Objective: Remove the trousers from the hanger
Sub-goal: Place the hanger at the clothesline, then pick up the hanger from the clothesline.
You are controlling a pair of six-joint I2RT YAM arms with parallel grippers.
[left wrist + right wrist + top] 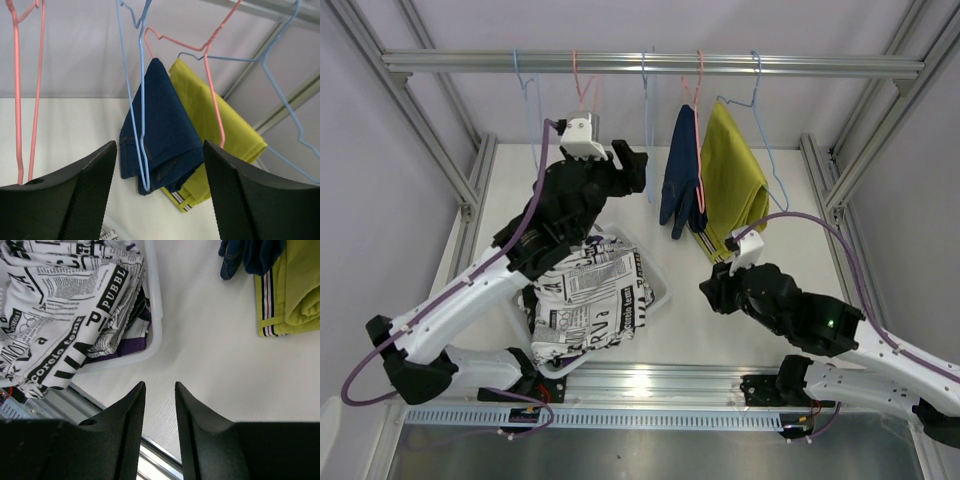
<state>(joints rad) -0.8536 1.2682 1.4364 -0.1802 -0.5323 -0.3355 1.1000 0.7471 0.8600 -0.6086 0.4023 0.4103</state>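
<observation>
The print trousers (590,300) are heaped in the basket (658,292) and spill over its near rim. In the right wrist view a purple cloth (134,337) is glimpsed beneath them, against the basket's wall.

Beyond the basket and to its right, the navy trousers (680,185) are draped over a pink hanger (698,90). The mustard trousers (735,180) are hung just beside them, farther right, on a blue hanger (760,110). Both hangers are hooked on the rail (650,63), which runs high above the basket's far side. A striped waistband (267,300) is shown at the lower end of the mustard trousers.

The left gripper (632,165) is held high beyond the basket's far edge and is pointed at the hanging pairs. Its fingers (85,190) are spread wide and nothing is held between them. In the left wrist view the navy trousers are framed in the gap but are well apart from the pads, with a bare hanger (142,100) hung in front of them.

The right gripper (712,292) is held low, just right of the basket, over the table (720,330). Its fingers (132,410) are parted by a narrow gap, and nothing is gripped.
</observation>
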